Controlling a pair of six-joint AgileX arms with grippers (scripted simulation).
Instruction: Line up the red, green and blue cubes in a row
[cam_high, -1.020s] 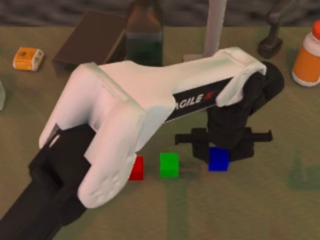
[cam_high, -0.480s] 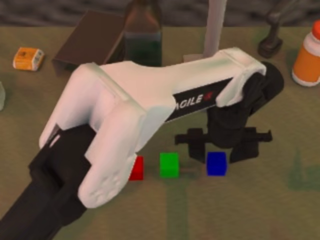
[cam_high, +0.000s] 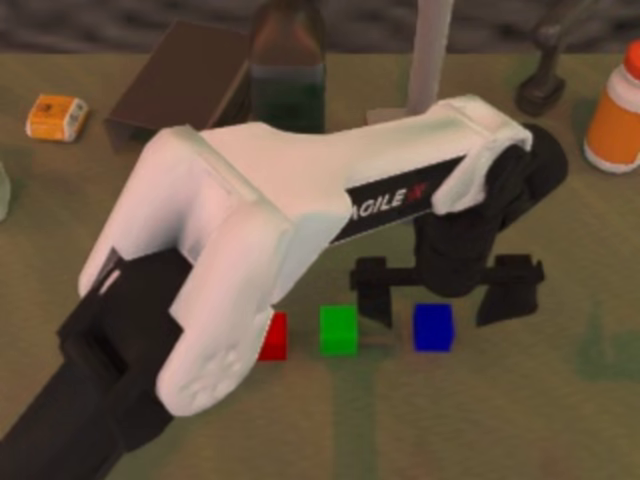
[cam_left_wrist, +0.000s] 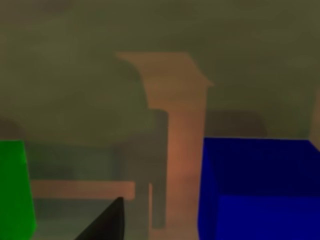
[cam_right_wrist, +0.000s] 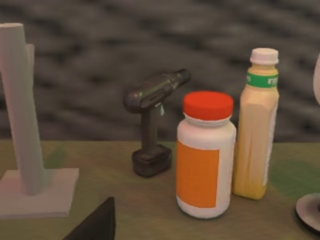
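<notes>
Top view shows my left arm stretched across the table, its left gripper (cam_high: 447, 290) spread wide and empty, hanging over the blue cube (cam_high: 433, 327) with one finger on either side and neither touching. That cube sits on the table in a row with the green cube (cam_high: 338, 329) and the red cube (cam_high: 273, 336), which my own forearm half hides. My right arm is parked out of the top view; I cannot tell how its fingers stand.

The risk, as I judge it, is in pulling away: a sideways drift would let a finger clip the blue cube and skew the row, or nudge it into the green one.

Of containers, largest first: the dark bottle (cam_high: 288, 75) at the far edge holds something greenish; the orange jar (cam_high: 616, 105) with its red cap is closed, its contents hidden.
</notes>
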